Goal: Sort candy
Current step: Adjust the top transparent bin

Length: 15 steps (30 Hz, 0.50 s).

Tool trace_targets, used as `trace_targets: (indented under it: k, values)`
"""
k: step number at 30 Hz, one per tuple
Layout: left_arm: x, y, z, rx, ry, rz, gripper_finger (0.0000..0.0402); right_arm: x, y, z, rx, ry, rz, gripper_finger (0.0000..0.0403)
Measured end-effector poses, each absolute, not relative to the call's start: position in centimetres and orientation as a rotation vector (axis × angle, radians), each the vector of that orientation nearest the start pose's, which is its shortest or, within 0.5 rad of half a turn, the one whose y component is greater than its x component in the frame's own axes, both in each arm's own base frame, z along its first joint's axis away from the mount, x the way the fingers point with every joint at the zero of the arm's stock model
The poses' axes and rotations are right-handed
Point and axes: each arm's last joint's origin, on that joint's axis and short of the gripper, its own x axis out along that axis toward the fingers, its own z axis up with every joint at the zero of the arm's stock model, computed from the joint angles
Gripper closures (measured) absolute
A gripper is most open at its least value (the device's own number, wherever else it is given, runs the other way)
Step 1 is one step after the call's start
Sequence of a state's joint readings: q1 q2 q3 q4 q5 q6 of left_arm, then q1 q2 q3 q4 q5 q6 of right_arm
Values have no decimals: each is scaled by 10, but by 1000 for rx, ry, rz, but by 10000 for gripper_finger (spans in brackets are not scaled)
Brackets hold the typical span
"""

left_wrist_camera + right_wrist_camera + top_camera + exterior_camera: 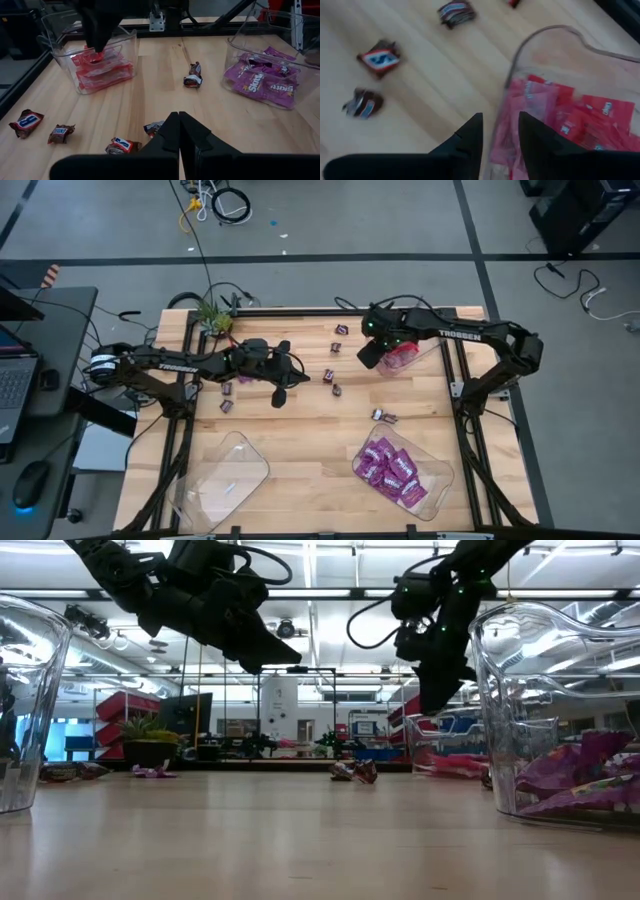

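Right pincer [499, 131], parted and empty, hovers over the tray rim [520, 52]; red packets [580, 117] lie just beyond. Left pincer [179, 131] clenched.

the table top [300, 440] is seen as pale wood with visible grain, smooth and faintly sheened, framed by dark metal rails [178, 440]. three trays [232, 480] are rendered in clear glossy plastic, glare shown on rims. purple packets [260, 82] and red packets [102, 70] are wrapped in shiny film, brown pieces [59, 133] in crinkled glossy wrappers; gripper fingers [192, 137] appear matt black plastic.
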<state>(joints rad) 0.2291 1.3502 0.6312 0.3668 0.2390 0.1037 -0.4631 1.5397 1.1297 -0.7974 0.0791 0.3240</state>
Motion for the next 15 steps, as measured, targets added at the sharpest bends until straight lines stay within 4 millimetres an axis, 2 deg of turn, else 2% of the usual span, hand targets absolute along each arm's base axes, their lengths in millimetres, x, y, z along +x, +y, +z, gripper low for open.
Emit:
trace_targets:
  k: [6,15]
  values:
    - [270,56,212,39,342,-31,400,266,-122,235,429,1159,-553,388]
    - [270,56,212,41,342,-31,400,262,-99,235,311,1312,-361,400]
